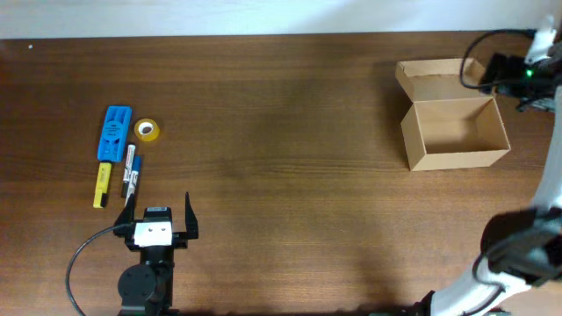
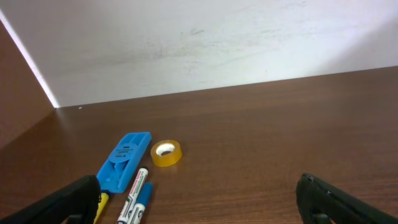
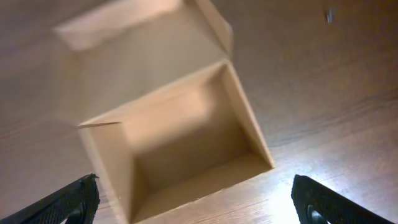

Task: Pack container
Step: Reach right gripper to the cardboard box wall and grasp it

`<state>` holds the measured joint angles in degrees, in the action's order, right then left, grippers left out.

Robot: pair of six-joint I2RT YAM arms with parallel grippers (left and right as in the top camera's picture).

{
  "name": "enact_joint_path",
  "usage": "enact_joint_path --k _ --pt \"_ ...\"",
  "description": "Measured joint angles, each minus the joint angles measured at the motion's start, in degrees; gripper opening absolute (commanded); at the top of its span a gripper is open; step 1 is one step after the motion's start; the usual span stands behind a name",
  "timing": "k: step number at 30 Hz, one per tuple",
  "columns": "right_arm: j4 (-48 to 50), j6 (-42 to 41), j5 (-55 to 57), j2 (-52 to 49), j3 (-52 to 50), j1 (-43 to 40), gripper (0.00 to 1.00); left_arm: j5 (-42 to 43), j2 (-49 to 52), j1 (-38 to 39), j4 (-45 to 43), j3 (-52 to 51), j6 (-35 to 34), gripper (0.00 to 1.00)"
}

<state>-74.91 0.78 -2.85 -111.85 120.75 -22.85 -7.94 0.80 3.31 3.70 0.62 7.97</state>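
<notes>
The cardboard box (image 1: 457, 132) sat at the far right of the table (image 1: 290, 175), near its back edge. Its lid flap (image 1: 435, 75) was folded back so the mouth faced straight up, and nothing showed inside it. The right gripper (image 3: 196, 208) hung directly over that opening, fingers spread wide with nothing between them, seemingly placed to watch or steady the box rather than carry anything. The things to be packed lay well apart from it, at the far left: a blue plastic piece (image 1: 114, 133), a roll of yellow tape (image 1: 146, 131) just beside it, and two markers (image 1: 131, 171) and a yellow highlighter (image 1: 103, 184) nearer the robot, bunched closely. The left gripper (image 1: 160, 215) hung raised just beside the markers, released and empty, with the cluster ahead and off to one side, a sensible start for a first pick. Packing looked not yet begun. Between cluster and box the wood was bare, so a carry across had open room. The tight spots were the crowded markers, where a finger could nudge a neighbour, and the box walls and raised flap on the way in
</notes>
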Motion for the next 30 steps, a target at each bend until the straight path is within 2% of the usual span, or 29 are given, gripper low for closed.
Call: enact_joint_path --k 2,9,17,21,24,27,28,30 --pt "0.37 0.39 0.00 -2.51 0.00 -1.62 1.00 0.00 0.00 0.00 0.00 0.00 0.00 1.00" --pt "2.49 0.98 0.46 -8.50 0.00 -5.22 0.81 0.00 0.00 0.00 0.00 0.00 0.00 1.00" --pt "5.07 1.20 3.48 -16.20 0.00 -5.70 0.81 -0.02 0.00 0.00 0.00 0.00 0.00 1.00" --pt "6.27 1.14 4.61 -17.94 0.00 -5.42 0.76 0.00 0.00 0.00 0.00 0.00 0.00 1.00" --pt "6.43 1.03 5.20 -18.21 0.00 -4.90 0.65 0.00 0.00 0.00 0.00 0.00 0.00 1.00" --pt "6.38 0.98 5.73 -18.86 0.00 -4.55 0.34 -0.02 0.00 0.00 0.00 0.00 0.00 1.00" --pt "6.43 0.81 5.92 -19.28 -0.13 -4.48 0.30 0.00 0.00 0.00 0.00 0.00 0.00 1.00" --pt "6.43 0.94 6.25 -19.67 -0.52 -4.46 0.29 0.00 0.00 0.00 0.00 0.00 0.00 1.00"
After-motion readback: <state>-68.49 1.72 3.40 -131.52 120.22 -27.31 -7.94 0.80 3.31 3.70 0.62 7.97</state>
